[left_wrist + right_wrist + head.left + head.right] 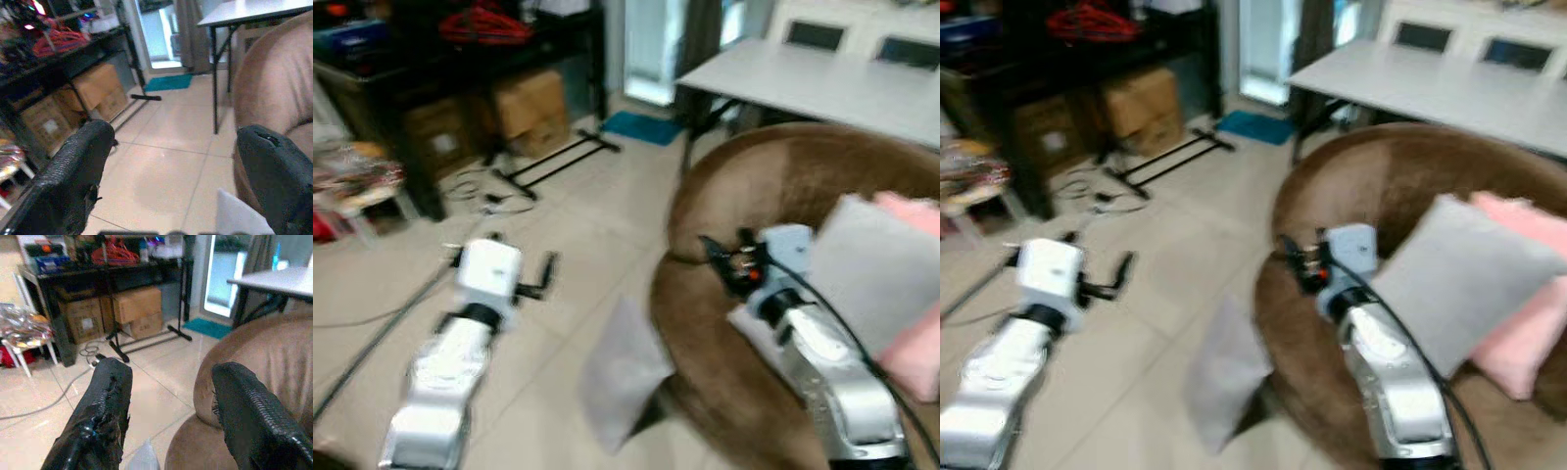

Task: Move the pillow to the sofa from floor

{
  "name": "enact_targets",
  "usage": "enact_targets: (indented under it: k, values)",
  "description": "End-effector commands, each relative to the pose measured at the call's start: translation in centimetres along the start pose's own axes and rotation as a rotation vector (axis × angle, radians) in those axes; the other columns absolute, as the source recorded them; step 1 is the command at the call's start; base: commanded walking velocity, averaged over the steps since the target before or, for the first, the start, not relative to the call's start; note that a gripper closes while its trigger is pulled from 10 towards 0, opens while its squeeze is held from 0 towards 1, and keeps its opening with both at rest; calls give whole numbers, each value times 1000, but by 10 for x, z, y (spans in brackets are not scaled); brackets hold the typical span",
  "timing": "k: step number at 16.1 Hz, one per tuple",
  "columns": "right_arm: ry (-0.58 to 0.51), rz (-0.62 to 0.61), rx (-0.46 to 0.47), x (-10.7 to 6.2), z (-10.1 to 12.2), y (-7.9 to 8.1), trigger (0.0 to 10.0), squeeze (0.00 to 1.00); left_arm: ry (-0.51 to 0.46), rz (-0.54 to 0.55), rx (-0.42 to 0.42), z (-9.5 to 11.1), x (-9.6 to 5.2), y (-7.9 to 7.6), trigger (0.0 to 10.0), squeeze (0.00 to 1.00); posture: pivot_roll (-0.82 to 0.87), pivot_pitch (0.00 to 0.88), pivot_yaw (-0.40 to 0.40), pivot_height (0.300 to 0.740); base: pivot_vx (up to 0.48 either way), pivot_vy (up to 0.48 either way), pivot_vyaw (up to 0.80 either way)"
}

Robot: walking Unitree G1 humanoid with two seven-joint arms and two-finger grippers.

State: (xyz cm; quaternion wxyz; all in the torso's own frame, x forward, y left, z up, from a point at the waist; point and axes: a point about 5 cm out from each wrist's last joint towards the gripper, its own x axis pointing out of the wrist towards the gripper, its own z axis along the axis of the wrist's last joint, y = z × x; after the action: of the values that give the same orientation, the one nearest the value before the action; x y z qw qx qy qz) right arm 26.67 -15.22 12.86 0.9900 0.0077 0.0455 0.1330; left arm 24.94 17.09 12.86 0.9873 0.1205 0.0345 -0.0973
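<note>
head views blurred; pink cushion (915, 343) cut off by picture edge.

A pillow (625, 377) stands on the floor (578, 245), leaning against the sofa's (754, 176) front edge. Two cushions (881, 274) rest on the sofa's seat to the right. Behind the sofa stands a table (822, 83); boxes (529, 103) sit under shelving (460, 49) far left.

No readable text anywhere. White labels on the cardboard boxes (110, 313) under the dark shelf (98, 271) are there, but too blurred to make out.
</note>
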Motion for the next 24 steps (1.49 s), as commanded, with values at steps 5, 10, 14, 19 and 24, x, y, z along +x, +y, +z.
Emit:
enact_targets:
  k: [5,10,14,19,24]
  values:
    - [6,-71,68,1,-3,3,10000,0,-35,58,29,6,1,12,10000,0,-78,0,23,740,0,202,0]
    - [2,-77,66,3,-3,4,10000,0,-44,84,25,7,2,16,10000,0,-79,0,29,740,0,0,0]
    - [6,-85,78,4,-4,5,10000,0,-49,77,16,7,2,16,10000,0,-76,0,31,740,278,0,0]
    - [23,-66,33,6,-5,8,10000,0,-54,66,13,7,2,15,10000,0,-78,0,33,740,309,0,98]
    - [12,-83,50,8,-4,6,10000,0,-56,61,15,8,3,15,10000,0,-76,0,32,740,315,0,320]
